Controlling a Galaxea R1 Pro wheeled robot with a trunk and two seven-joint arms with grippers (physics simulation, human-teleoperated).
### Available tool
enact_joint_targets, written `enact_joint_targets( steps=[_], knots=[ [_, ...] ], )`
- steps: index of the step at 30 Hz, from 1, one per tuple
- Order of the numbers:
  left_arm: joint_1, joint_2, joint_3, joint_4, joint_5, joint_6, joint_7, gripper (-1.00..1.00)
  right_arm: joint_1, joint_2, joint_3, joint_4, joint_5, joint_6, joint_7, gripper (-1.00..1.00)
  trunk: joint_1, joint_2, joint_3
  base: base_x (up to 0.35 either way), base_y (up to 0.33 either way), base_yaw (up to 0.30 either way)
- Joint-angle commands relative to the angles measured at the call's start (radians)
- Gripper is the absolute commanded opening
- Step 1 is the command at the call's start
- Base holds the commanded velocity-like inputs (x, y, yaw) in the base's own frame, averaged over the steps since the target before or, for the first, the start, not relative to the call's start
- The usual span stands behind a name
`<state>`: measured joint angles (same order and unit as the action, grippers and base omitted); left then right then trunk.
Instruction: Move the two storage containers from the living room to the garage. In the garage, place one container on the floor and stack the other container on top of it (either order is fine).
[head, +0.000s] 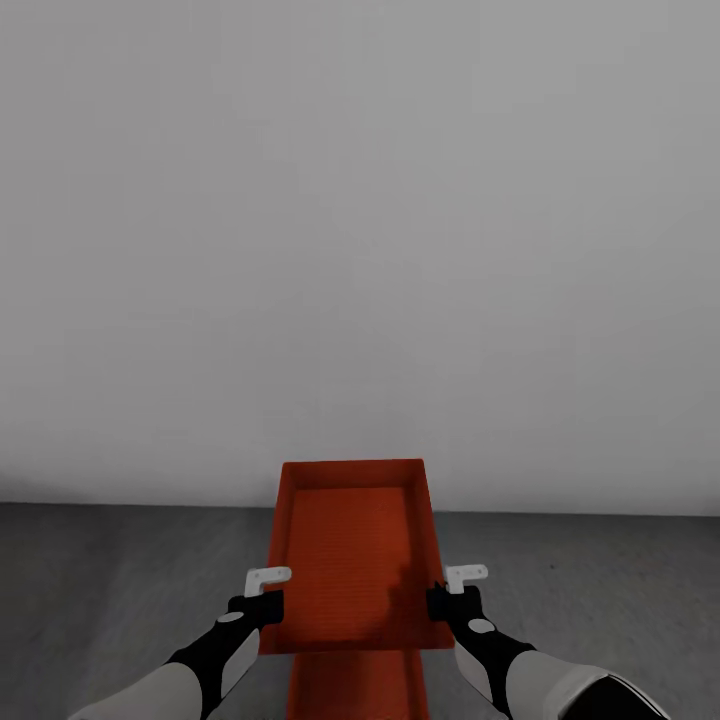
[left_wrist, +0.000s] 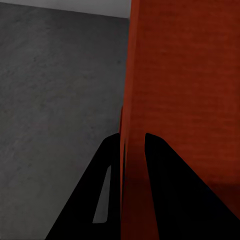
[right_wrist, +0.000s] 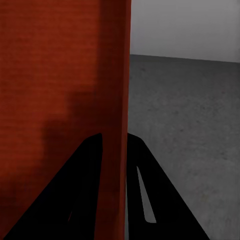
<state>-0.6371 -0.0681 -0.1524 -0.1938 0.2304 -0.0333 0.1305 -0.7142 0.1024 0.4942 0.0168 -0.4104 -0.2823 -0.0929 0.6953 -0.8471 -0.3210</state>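
Two storage containers (head: 350, 550) (one partly hidden beneath), two grippers (head: 262, 600).

Plain grey wall (head: 360, 220), speckled concrete floor (head: 120, 580)

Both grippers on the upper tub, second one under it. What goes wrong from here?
1. The held container hangs only from thin side walls pinched by the left gripper and right gripper; uneven release could tilt it.
2. The lower container is mostly hidden, so alignment is hard to judge; it may land offset.

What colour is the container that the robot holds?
Orange-red, with a finely ribbed inside; the held container shows best in the head view.
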Motion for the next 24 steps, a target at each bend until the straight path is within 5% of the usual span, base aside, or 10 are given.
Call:
enact_joint_targets(
  steps=[1,24],
  knots=[
    [-0.001,0.005,0.010,-0.003,0.003,-0.070,0.011,-1.00,-0.001,-0.001,-0.052,0.003,-0.007,-0.003,0.000,-1.00,0.000,-0.001,-0.003,0.000,0.000,0.000],
    [-0.001,0.005,0.008,0.004,0.001,-0.073,0.012,-1.00,-0.001,-0.001,-0.052,0.003,-0.007,-0.003,0.001,-1.00,0.000,-0.001,-0.040,0.000,0.000,0.000]
  ],
)
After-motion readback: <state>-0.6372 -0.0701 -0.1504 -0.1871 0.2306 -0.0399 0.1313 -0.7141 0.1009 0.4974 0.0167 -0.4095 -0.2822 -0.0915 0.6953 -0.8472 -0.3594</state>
